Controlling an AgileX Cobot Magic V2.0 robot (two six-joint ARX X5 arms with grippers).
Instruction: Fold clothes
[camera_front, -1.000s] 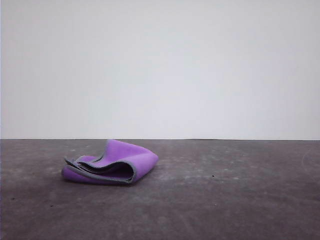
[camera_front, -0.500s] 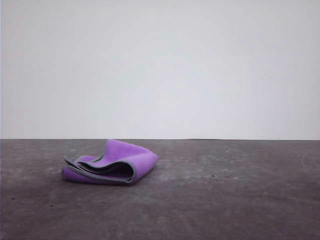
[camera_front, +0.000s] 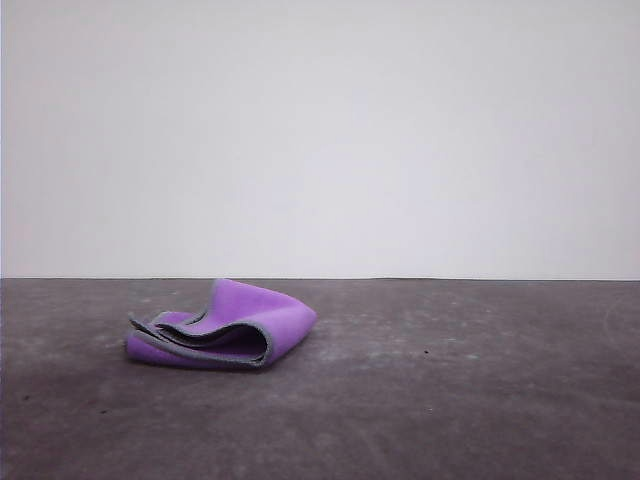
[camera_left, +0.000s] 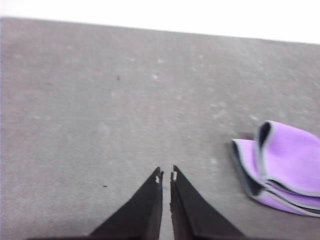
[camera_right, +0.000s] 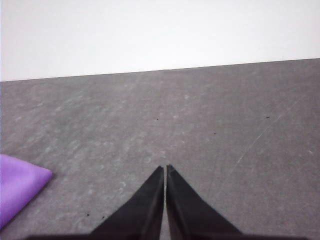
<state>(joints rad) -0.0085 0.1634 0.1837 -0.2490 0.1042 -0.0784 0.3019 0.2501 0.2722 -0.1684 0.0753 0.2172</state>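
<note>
The clothes (camera_front: 225, 325) are one small thick cloth, purple outside with a dark grey inner face and a light grey stitched border. It lies loosely folded in layers on the dark grey table (camera_front: 450, 400), left of centre. The left wrist view has the cloth (camera_left: 285, 167) off to one side of my left gripper (camera_left: 166, 176), which is shut and holds nothing, well apart from it. My right gripper (camera_right: 165, 170) is shut too, above bare table, with a purple corner of the cloth (camera_right: 20, 187) at the edge of its view.
The table's far edge (camera_front: 400, 279) meets a plain white wall. Faint scuffs and specks mark the tabletop.
</note>
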